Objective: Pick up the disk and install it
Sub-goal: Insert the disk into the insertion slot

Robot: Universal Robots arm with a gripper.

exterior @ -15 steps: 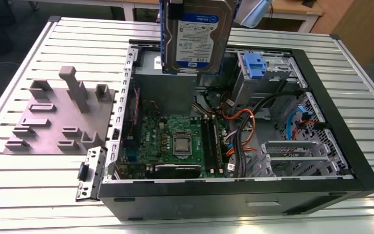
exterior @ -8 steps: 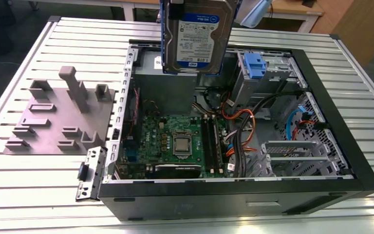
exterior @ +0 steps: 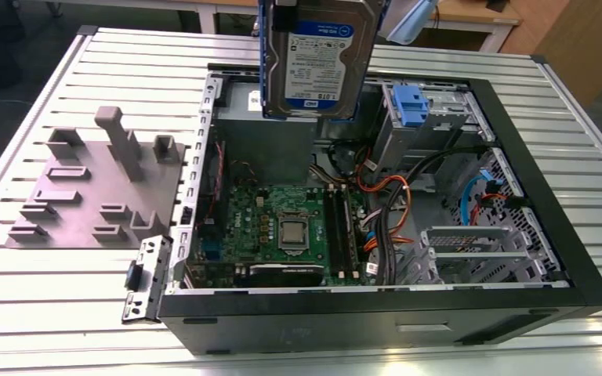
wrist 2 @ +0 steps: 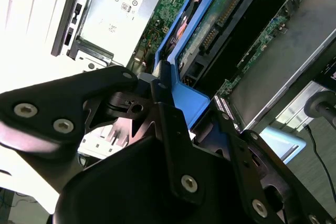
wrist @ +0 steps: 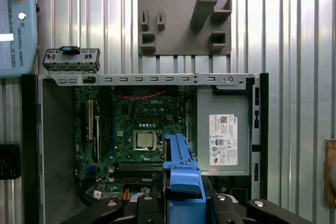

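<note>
The disk, silver-grey with a white-and-blue label and blue side rails, hangs upright over the back of the open computer case, clear of it. In both wrist views my gripper is shut on the disk's blue rail end, with black fingers on either side of it. The second wrist view shows the disk's circuit-board face between the blue rails. A metal drive bay with a blue tab sits at the case's back, towards the exterior view's right.
Inside the case lie the motherboard, orange and black cables and the grey power supply. A grey fixture plate with upright blocks lies at the exterior view's left. A small bracket leans by the case.
</note>
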